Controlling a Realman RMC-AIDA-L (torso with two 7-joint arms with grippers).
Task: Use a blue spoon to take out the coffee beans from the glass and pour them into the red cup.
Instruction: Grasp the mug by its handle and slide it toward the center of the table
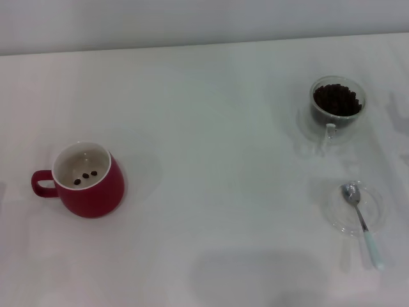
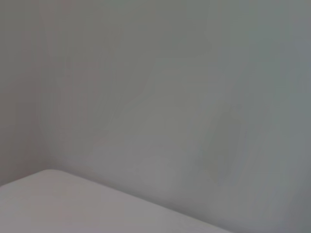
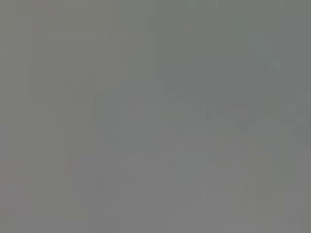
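Blue spoon [image 1: 362, 220] rests on saucer [image 1: 377, 211]; no jaws in view.

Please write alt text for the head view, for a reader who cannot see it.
A white table holds a red cup with three coffee beans at left, and at right a glass full of beans behind a blue spoon on a clear saucer. No arm shows.

Deep-red cup [image 1: 89, 188], white inside; dark-brown beans [image 1: 337, 99]; pale-blue-handled silver spoon [image 1: 361, 220].
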